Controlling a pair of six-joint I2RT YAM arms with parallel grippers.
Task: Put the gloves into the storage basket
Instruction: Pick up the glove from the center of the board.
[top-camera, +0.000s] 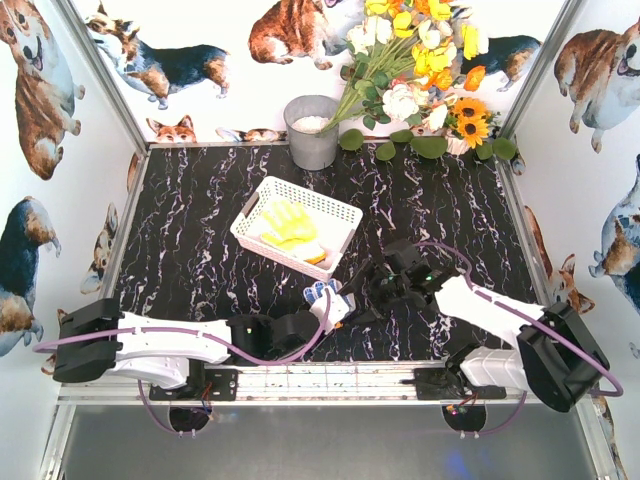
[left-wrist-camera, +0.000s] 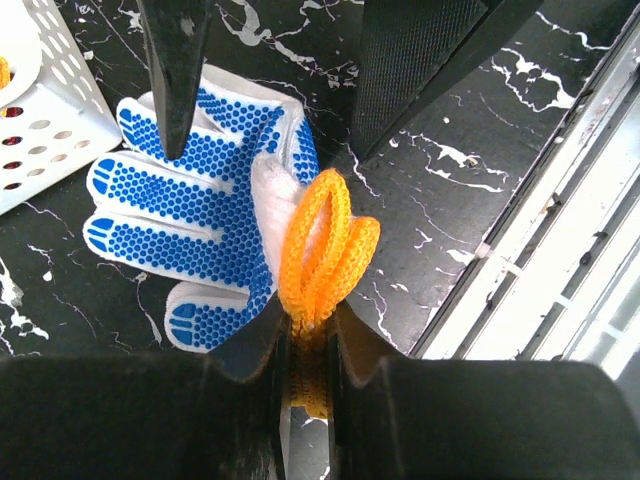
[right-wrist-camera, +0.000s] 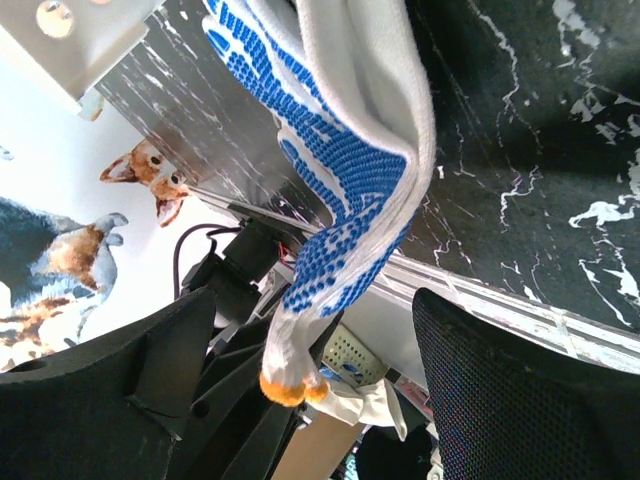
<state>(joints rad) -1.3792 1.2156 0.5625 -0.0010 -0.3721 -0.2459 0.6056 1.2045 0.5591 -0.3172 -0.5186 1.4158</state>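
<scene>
Progress check, starting at the near edge of the surface (top-camera: 200, 230): the left tool (left-wrist-camera: 308, 340) is pinched tight on the orange cuff (left-wrist-camera: 320, 250) of the blue-dotted glove (left-wrist-camera: 190, 200), and the cuff bunches up into a loop right above the closed jaws. So that's a solid grip on the cuff end only. The rest of the glove fans out palm-up just beyond it, with its fingertips ending just beside the near corner of the storage basket (top-camera: 248, 208) but outside it.

Right tool (right-wrist-camera: 315, 300) is spread wide and holding nothing. From the left wrist view its two dark fingers hang over the glove, one above the dotted fingers and one off to the side over bare marble. Can't really tell from these angles whether either finger is touching the fabric, or whether the glove's far end is lying flat or lifted a bit.

Further back, the basket already has a yellow glove (top-camera: 288, 222) lying in it, plus something orange and cream at its near end that I'd guess is another glove or two. Behind that it's just the grey bucket (top-camera: 312, 132) and the flowers (top-camera: 420, 60) against the back wall, nothing to do with the job.

My read: mostly done. I don't see any other gloves loose on the marble, so this blue-dotted one looks like the last. What's left is a short carry over the rim, then a drop
</scene>
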